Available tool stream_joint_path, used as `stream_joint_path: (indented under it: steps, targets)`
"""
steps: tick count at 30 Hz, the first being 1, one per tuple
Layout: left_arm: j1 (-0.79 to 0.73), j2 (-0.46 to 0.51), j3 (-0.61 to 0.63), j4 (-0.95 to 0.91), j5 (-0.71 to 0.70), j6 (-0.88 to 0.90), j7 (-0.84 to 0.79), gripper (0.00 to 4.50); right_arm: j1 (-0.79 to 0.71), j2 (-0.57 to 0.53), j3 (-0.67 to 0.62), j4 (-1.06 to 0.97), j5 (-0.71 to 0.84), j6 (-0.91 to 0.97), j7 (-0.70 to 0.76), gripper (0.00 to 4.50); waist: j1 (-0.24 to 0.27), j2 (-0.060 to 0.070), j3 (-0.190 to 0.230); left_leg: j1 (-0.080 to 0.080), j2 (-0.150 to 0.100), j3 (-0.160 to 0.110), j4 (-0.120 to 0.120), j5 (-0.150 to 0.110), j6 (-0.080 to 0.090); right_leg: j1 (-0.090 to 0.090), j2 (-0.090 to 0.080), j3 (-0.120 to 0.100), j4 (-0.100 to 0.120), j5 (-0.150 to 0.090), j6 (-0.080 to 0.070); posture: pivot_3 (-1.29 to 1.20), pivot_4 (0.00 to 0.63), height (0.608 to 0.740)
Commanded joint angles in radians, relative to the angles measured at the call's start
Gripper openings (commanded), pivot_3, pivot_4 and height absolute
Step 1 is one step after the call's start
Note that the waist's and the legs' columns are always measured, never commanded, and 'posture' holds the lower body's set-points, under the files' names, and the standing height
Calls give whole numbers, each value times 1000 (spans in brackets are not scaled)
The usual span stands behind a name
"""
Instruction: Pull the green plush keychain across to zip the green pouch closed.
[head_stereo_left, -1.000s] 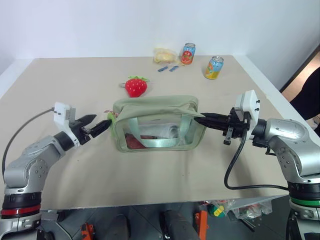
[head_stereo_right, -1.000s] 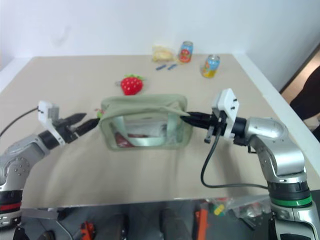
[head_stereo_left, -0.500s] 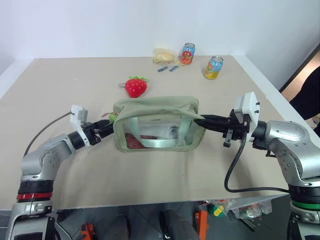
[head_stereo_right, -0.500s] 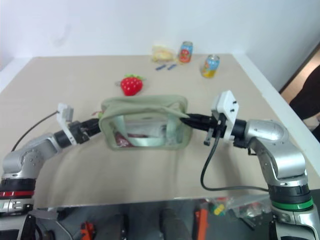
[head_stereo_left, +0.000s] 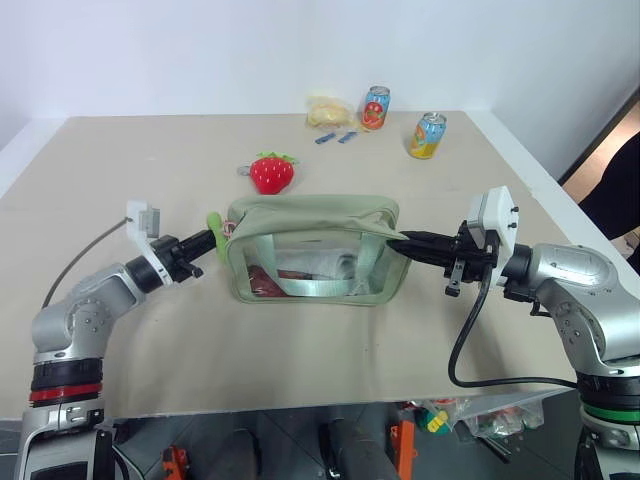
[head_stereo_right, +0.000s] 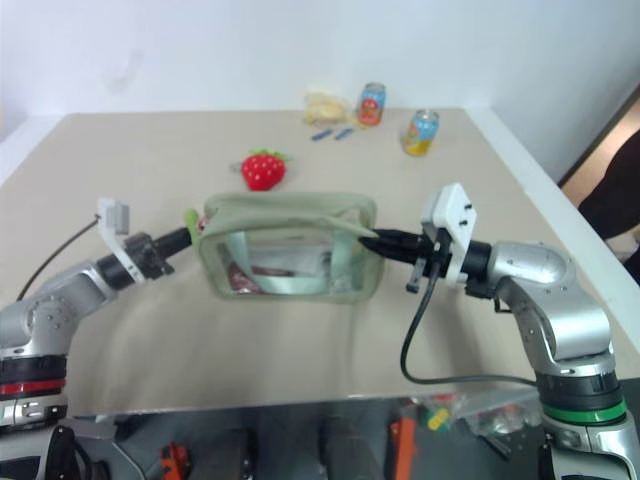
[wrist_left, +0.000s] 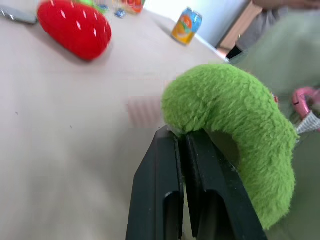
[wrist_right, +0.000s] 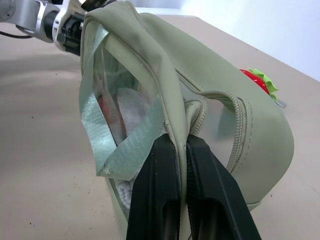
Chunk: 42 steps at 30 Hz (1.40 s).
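Observation:
The green pouch lies mid-table, pale sage with a clear front panel and a webbing strap. The green plush keychain, a lime fuzzy charm, sticks out from the pouch's left end. My left gripper is shut on it; in the left wrist view its black fingers pinch the edge of the keychain. My right gripper is shut on the fabric at the pouch's right end, and the right wrist view shows a fold of the pouch clamped between its fingers.
A red strawberry plush lies behind the pouch. Two drink cans, a pale packet and small blue pieces sit at the table's far side. A person's dark sleeve shows at the right edge.
My left gripper stood open beside the pouch's left end; it has since closed on the green plush keychain. The right gripper has kept its grip and place.

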Motion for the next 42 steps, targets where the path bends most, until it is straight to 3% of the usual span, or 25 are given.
stream_joint_path:
  steps: [1, 10, 15, 18, 32, 40, 42]
  targets:
    - [-13, 47, 53, -106, -59, 47, 4, 44, -10, -9, -5, -31, 18, -4, 11, 0, 0, 0, 0, 0, 0, 0, 0, 0, 0, 0, 0, 0, 0, 0, 0, 0, 150, 740]
    - [-177, 83, 39, -205, -123, 111, 58, 44, -15, -17, -2, -17, 13, -4, 19, 0, 1, 0, 0, 0, 0, 0, 1, 0, 0, 0, 0, 0, 0, 0, -1, 0, 150, 740]
    - [-388, -1, -47, -154, -72, 60, 94, 44, -16, -18, -4, -15, 10, -7, 19, 0, 8, 0, 0, 0, -1, -1, 2, 0, -1, 1, 0, 0, 0, 1, 2, 0, 150, 740]
    - [-441, -40, -85, -143, -60, 58, 82, 44, -10, -19, -8, -20, 10, -7, 17, 0, 4, 0, 0, -1, -2, 0, 1, 0, -1, 1, -1, 2, 0, 1, 2, 0, 150, 740]
    - [-462, -117, -198, -155, -4, 60, 44, 44, 6, -26, -18, -35, 13, -2, 2, 0, 7, 0, 0, -2, -2, 0, 2, 0, -1, 0, -1, 2, 0, 1, 3, 0, 150, 740]
    - [-409, -26, -221, -157, 79, 82, 29, 44, 4, -22, -9, -32, 11, -7, 5, 0, 6, 0, 0, -2, -3, 0, 1, 0, -1, 0, -1, 2, 0, 1, 3, 0, 150, 740]
    - [-412, -14, -213, -160, 64, 105, 23, 700, 2, -21, -5, -30, 11, -8, 7, 0, 7, 0, 0, -2, -3, 0, 1, 0, -1, 0, -1, 2, 0, 1, 3, 0, 150, 740]
